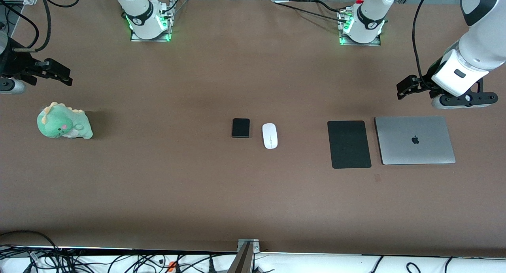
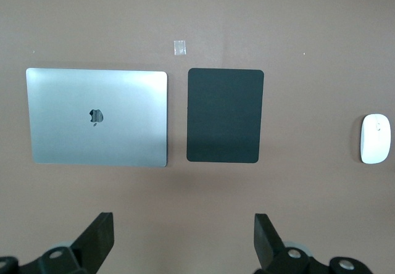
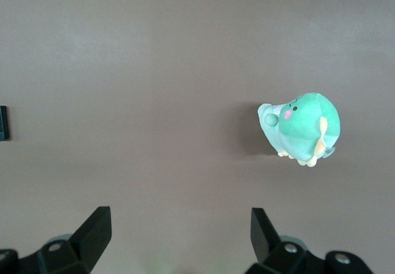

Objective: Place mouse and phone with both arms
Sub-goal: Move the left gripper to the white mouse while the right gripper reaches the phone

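The left hand (image 1: 407, 92) hangs with fingers spread wide and empty above bare counter (image 1: 253, 194) beside the closed laptop (image 1: 414, 140) and black pad (image 1: 349, 144), while the right hand (image 1: 59, 73) hangs equally wide and empty over the counter's right-arm end, near a green plush toy (image 1: 63, 121). Both seem parked clear of the work. The phone (image 1: 240, 128) and the mouse (image 1: 269, 135) lie just beside each other mid-counter, untouched, the phone toward the right arm's end, probably one apiece.

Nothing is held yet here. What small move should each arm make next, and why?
Probably each arm should swing toward the table's middle. The mouse and phone lie side by side there, untouched, while the open left gripper hangs near the laptop and the open right gripper near the plush toy.
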{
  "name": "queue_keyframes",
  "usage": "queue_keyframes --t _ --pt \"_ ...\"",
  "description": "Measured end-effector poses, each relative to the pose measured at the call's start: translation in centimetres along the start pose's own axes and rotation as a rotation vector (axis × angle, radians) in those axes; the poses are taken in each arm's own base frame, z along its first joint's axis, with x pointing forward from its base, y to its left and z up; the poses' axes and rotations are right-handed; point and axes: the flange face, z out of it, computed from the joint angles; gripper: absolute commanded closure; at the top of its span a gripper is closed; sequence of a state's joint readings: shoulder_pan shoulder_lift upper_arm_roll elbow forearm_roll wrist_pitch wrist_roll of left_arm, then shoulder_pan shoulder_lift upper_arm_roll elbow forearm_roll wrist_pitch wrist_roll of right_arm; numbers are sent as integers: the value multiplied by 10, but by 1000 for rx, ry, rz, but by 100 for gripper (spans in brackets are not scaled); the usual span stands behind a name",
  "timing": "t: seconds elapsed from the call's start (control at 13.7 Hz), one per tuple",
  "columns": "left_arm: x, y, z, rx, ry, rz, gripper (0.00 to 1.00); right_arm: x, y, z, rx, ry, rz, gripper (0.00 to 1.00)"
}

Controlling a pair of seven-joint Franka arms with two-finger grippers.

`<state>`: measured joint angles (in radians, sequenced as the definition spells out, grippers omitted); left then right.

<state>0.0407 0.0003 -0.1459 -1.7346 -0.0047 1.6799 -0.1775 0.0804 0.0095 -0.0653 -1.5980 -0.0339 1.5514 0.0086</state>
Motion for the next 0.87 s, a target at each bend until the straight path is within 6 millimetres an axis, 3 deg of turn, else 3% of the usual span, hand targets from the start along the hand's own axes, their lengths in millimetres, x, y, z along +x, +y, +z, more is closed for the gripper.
queue_keyframes --t 0.22,0.44,0.66,0.87 --pt "5 7 13 -12 -26 7 0 1 -2 1 0 -3 -3 0" --pt "17 36 47 -63 -67 33 0 5 -3 11 -2 -23 -5 0" --pt "30 91 87 -108 -67 37 0 9 -4 28 -4 -84 -5 0" --pt "27 161 129 -131 -72 -1 0 15 -10 41 -4 -107 -12 0"
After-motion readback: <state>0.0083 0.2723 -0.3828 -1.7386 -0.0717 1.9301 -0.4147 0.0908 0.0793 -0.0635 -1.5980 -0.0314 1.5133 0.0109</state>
